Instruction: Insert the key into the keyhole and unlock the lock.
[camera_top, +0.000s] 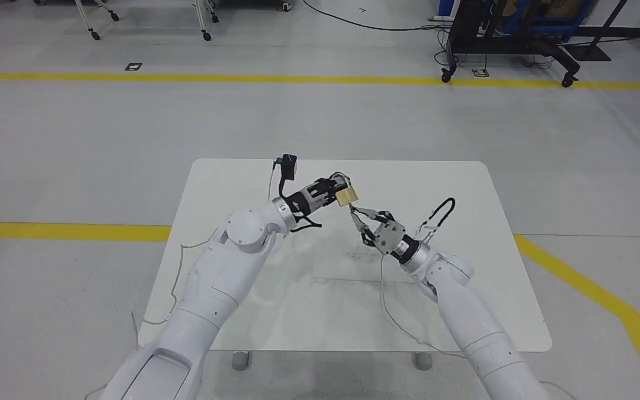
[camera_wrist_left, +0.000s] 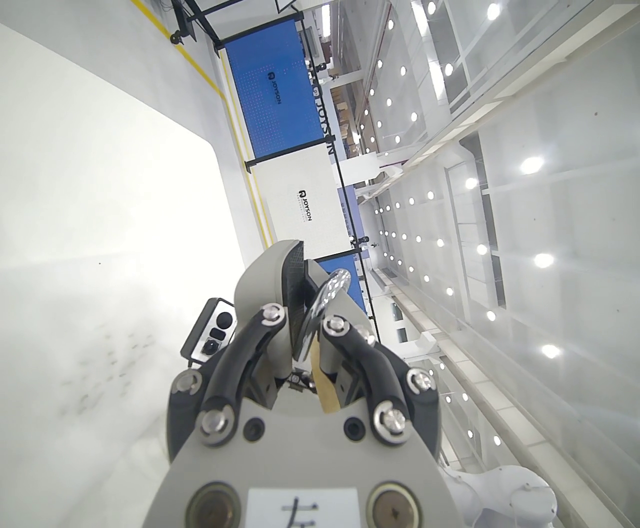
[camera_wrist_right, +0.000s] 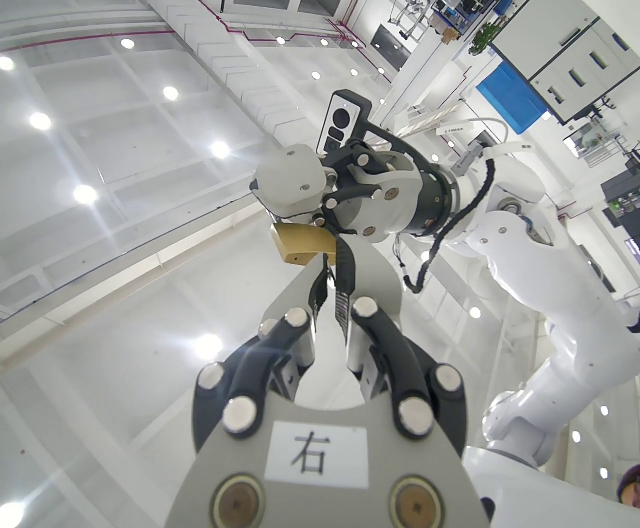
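Grey workshop floor (camera_top: 100, 130) with yellow lines round a white table (camera_top: 440, 190). Above its middle, a little toward 12 o'clock, a brass lock (camera_top: 346, 196), held clear of the top and clamped in the left gripper (camera_top: 335, 190), with the shiny hoop (camera_wrist_left: 327, 295) between the fingers (camera_wrist_left: 265, 285). At 5 o'clock of the lock, just beside it, the right gripper (camera_top: 358, 214), fingers drawn together on what looks like the key (camera_wrist_right: 327, 264); little of it showing, tip at the brass underside, touching, in it or not cannot be told. Keyhole itself not made out. Looks to be somewhere around the insertion step; whether the key is seated cannot be told. Next probably calls for lining the blade up with the slot and pushing straight in while keeping the lock steady if it is not in yet, or, if it is, opening the right gripper and backing it away. As for writing: white sticker (camera_wrist_right: 316, 454) with one character on each gripper's base, logo print on blue and white panels (camera_wrist_left: 270, 110) far behind; left unread.
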